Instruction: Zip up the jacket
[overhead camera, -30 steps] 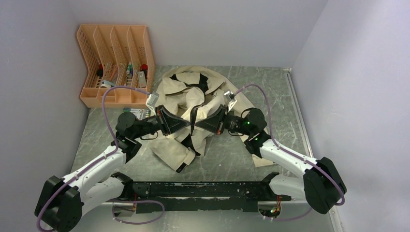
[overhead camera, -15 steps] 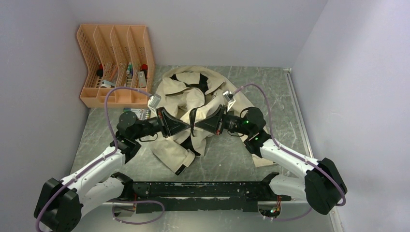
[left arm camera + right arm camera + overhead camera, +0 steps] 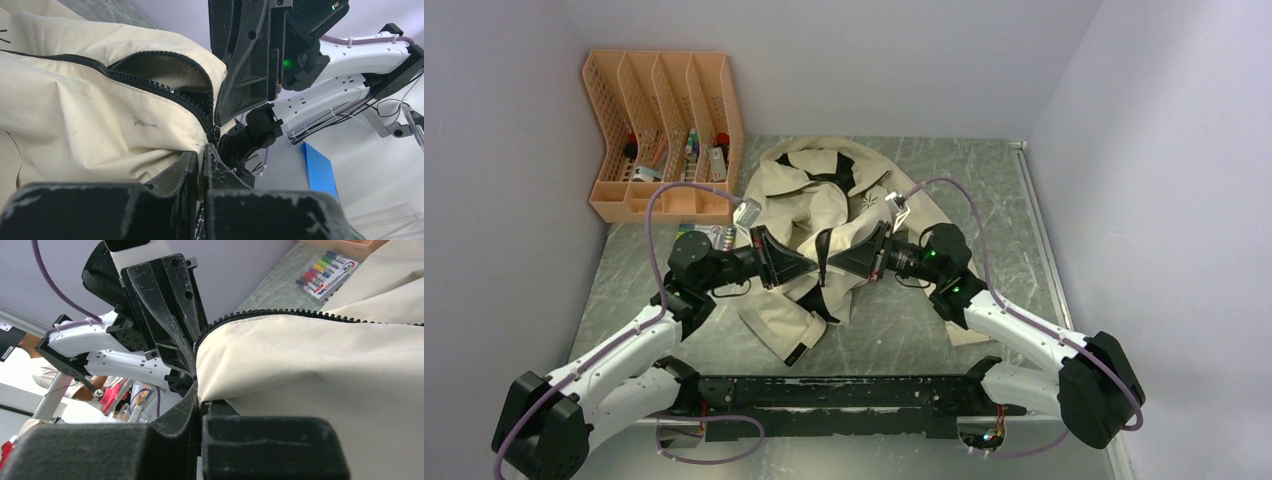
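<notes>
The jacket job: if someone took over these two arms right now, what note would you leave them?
Left gripper: shut, pinching the jacket at its front edge.
Right gripper: shut on the opposite front edge, tip to tip with the left.
The jacket lies crumpled between the arms; its zipper gapes open.
Done: both edges gripped. Left: join them and zip up.
</notes>
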Controlling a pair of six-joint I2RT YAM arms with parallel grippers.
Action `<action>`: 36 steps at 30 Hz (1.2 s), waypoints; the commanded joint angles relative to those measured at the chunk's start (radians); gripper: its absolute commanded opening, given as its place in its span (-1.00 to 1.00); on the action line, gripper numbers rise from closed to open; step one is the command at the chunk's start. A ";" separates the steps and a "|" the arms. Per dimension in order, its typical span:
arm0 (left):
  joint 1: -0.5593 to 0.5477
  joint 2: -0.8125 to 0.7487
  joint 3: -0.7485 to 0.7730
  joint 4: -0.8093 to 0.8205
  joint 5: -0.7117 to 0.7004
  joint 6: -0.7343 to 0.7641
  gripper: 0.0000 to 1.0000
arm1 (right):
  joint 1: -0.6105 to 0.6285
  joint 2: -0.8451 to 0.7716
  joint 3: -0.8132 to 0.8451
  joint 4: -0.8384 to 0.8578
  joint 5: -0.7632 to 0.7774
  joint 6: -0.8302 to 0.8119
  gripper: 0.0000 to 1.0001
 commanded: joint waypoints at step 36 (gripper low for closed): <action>-0.101 0.387 -0.046 0.270 0.122 -0.215 -0.84 | -0.078 -0.032 -0.006 -0.367 0.271 0.129 -1.00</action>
